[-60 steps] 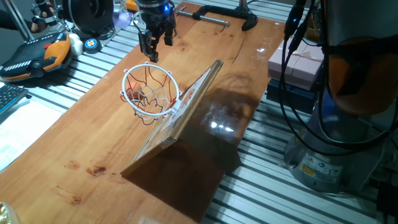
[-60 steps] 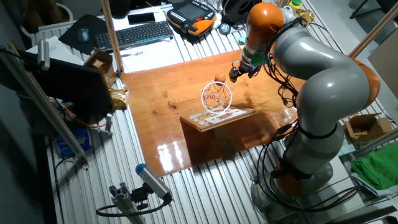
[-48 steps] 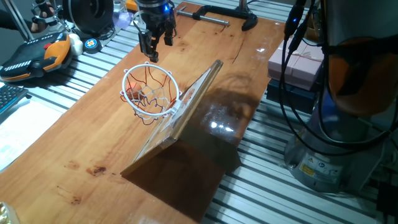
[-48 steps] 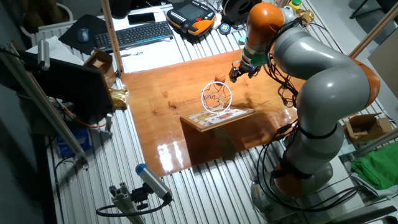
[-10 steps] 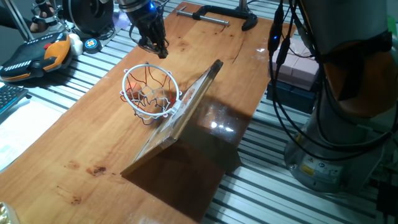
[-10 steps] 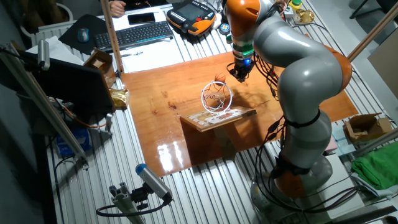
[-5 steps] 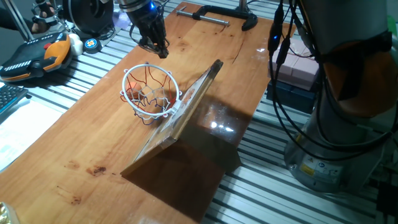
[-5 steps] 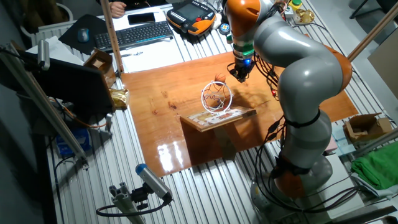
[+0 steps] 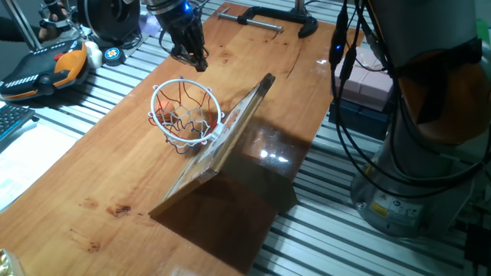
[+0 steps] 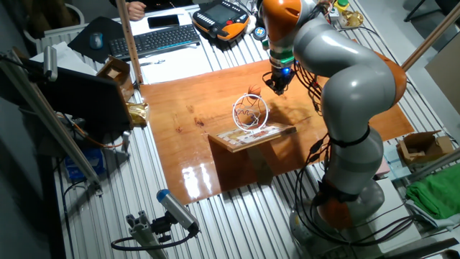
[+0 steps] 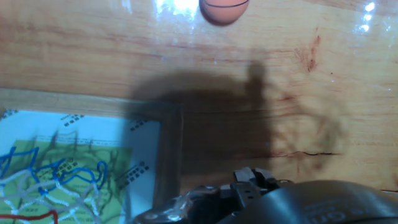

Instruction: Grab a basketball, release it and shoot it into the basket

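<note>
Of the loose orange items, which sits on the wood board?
The small seamed basketball, on the bare wood; the bigger orange-and-black pendant lies off it, on the metal slats.

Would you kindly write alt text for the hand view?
A small orange basketball lies on the wooden table at the top edge. The backboard's wooden frame and the basket's net strings fill the lower left, with dark arm hardware at the bottom.

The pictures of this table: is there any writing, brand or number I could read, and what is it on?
None can be read.
Sticker on the robot's base: print too small to read.
Round blue badge by the table edge: mark blurred.
Backboard in the hand view: dark printed marks, too blurred to read.
Basketball: seam lines only.
</note>
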`<state>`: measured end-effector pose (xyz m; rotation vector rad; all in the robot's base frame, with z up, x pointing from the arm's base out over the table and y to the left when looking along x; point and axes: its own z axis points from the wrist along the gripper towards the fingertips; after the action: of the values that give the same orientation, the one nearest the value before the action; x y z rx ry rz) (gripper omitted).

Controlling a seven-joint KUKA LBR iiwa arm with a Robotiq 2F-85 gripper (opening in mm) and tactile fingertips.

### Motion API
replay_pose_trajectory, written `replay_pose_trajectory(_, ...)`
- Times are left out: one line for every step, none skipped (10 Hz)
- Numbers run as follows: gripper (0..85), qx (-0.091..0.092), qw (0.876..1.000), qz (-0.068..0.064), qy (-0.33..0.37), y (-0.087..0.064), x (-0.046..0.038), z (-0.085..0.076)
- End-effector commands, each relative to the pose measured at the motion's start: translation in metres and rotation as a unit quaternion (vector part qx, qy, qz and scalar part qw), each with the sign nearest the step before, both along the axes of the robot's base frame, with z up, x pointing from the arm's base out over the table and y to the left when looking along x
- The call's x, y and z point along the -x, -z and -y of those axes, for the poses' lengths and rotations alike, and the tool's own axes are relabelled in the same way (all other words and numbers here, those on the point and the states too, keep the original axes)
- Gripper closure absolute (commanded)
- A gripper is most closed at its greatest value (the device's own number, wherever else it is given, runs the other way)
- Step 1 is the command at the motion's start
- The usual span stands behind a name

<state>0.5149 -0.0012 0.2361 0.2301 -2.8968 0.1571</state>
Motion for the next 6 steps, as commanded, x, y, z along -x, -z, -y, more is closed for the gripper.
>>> replay_pose_trajectory(84.3,0.001,1.000,0.028,-0.012,0.0001,0.0002,-0.0003)
replay_pose_trajectory(84.3,-0.018,1.000,0.024,-0.002,0.0001,0.0002,-0.0003)
replay_pose_trajectory(84.3,-0.036,0.999,0.026,0.003,0.0001,0.0002,-0.0003)
replay_pose_trajectory(84.3,-0.038,0.999,0.026,0.013,0.0001,0.0002,-0.0003)
replay_pose_trajectory(84.3,-0.036,0.999,0.032,0.022,0.0001,0.0002,-0.0003)
replay_pose_trajectory(84.3,-0.036,0.999,0.025,0.028,0.0001,0.0002,-0.0003)
